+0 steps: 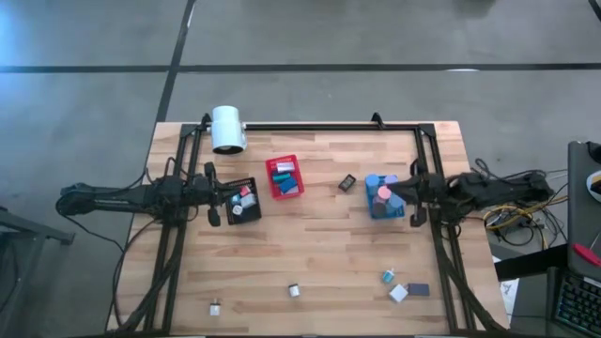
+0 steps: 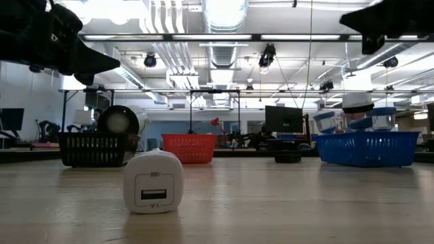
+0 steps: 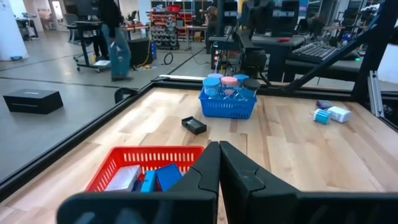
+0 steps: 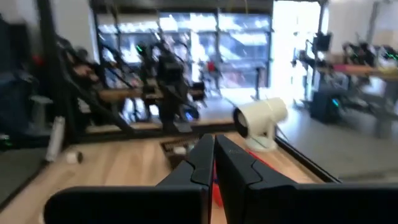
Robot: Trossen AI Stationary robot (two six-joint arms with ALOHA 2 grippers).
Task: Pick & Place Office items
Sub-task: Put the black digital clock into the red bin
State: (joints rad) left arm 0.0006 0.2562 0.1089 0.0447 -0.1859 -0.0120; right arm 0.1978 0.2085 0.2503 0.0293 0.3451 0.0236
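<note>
The office items lie scattered. A small black piece (image 1: 347, 183) rests flat between the red bin (image 1: 285, 176) and the blue bin (image 1: 383, 197). Near the front edge lie small white, teal and dark pieces (image 1: 399, 292), (image 1: 294, 291), (image 1: 215, 306). One white block (image 2: 153, 181) stands upright close to the low camera. My left gripper (image 1: 228, 197) is shut and empty, hovering level at the black bin (image 1: 244, 201). My right gripper (image 1: 391, 199) is shut and empty, level above the blue bin. Both pairs of fingers (image 3: 219, 152), (image 4: 213, 149) show pressed together in the wrist views.
A big white cylinder (image 1: 227, 129) lies at the far left corner. A black frame (image 1: 310, 126) runs along the far edge and down both sides. The blue bin (image 3: 227, 102) holds several capped jars. The red bin (image 3: 149, 168) holds blue and white pieces.
</note>
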